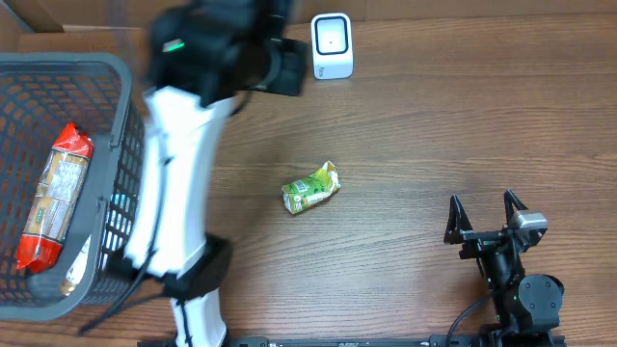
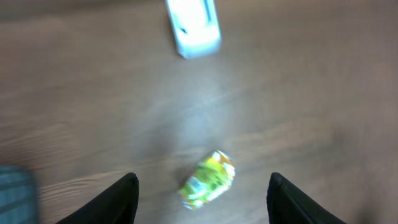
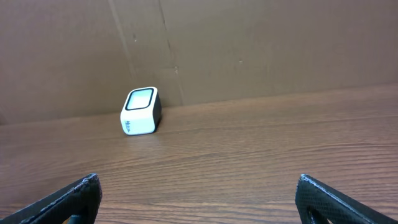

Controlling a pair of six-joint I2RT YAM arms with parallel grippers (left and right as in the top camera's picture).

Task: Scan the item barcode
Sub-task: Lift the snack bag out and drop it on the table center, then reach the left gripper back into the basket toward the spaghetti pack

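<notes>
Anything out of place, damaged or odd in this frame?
The green-and-yellow packet lies crumpled and askew in the middle of the table, outside the basket and away from the scanner. The left gripper hangs apart from it, jaws open, holding nothing. Nothing looks spilled.

L hand (image 2: 203,179), R hand (image 3: 199,182) open
</notes>
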